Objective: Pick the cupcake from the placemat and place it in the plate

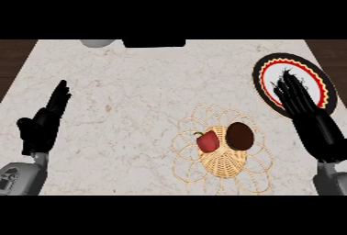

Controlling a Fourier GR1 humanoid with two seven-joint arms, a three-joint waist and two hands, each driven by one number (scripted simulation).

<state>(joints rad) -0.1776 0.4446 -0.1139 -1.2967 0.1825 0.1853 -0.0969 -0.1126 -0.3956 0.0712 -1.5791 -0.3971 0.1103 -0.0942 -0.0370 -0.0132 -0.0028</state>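
From the head view, the pale marbled tabletop (136,92) carries a woven straw placemat (221,151) with looped wire-like edging, lying right of centre and toward the near edge. On it sit two things side by side: a red pepper (208,141) with a small green stem, and just to its right the cupcake (240,136), which shows as a dark brown rounded oval (from this steep angle no frosting or wrapper detail can be made out). The two look touching or very nearly so; which, I cannot tell.

The plate (264,69), black-rimmed with a red and yellow patterned band around a white centre, lies up and to the right of the placemat, close to the tabletop's right edge. The right hand (298,98) hangs over the plate with its fingers straight and spread, holding nothing, and hides part of the plate's white centre. The left hand (44,121) rests near the left edge, fingers up and straight, also holding nothing.

As I judge it, the task is at its start: the cupcake sits on the placemat ungrasped, and the plate shows no cupcake. Everything is left to do: bring the right hand back down to the cupcake, close around it without nudging the pepper, lift it, and set it in the plate.

At the far edge, a grey rounded object (98,43) and a dark block (153,43) are partly cut off.
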